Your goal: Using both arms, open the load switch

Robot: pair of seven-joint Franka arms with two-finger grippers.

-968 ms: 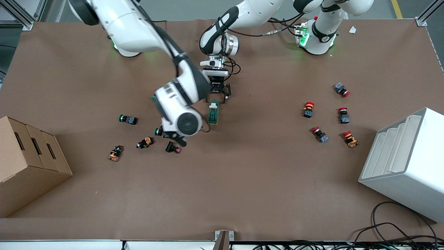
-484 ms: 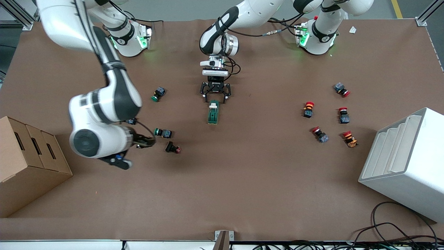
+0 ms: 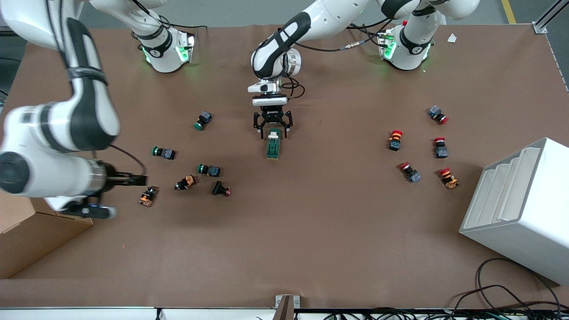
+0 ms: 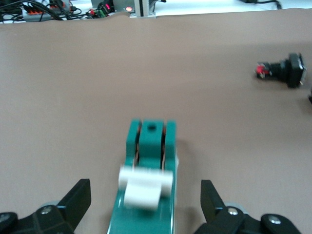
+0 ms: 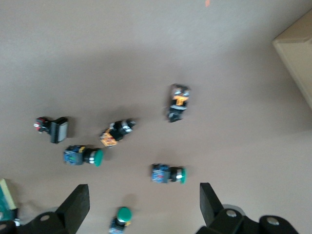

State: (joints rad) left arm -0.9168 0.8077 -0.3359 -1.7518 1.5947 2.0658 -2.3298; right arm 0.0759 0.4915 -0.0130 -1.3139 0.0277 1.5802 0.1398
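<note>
The dark green load switch (image 3: 273, 146) lies flat near the middle of the table, its white lever (image 3: 272, 138) at the end nearest the arms' bases. My left gripper (image 3: 272, 128) is open and low over that end, one finger on each side. In the left wrist view the switch (image 4: 151, 141) and lever (image 4: 145, 187) lie between the open left gripper (image 4: 145, 204), whose fingers (image 4: 78, 200) do not touch them. My right gripper (image 3: 132, 179) hangs open and empty in the air over the push-buttons at the right arm's end; the right wrist view shows it open (image 5: 142, 204).
Green-capped and orange push-buttons (image 3: 209, 170) lie scattered toward the right arm's end, red-capped ones (image 3: 418, 146) toward the left arm's end. A cardboard box (image 3: 26, 231) and a white slotted rack (image 3: 520, 204) stand at the table's ends. Cables (image 3: 511, 298) trail at the front corner.
The right arm swung away from beside the load switch toward its own end of the table. The left gripper shifted slightly closer onto the switch's lever end.
</note>
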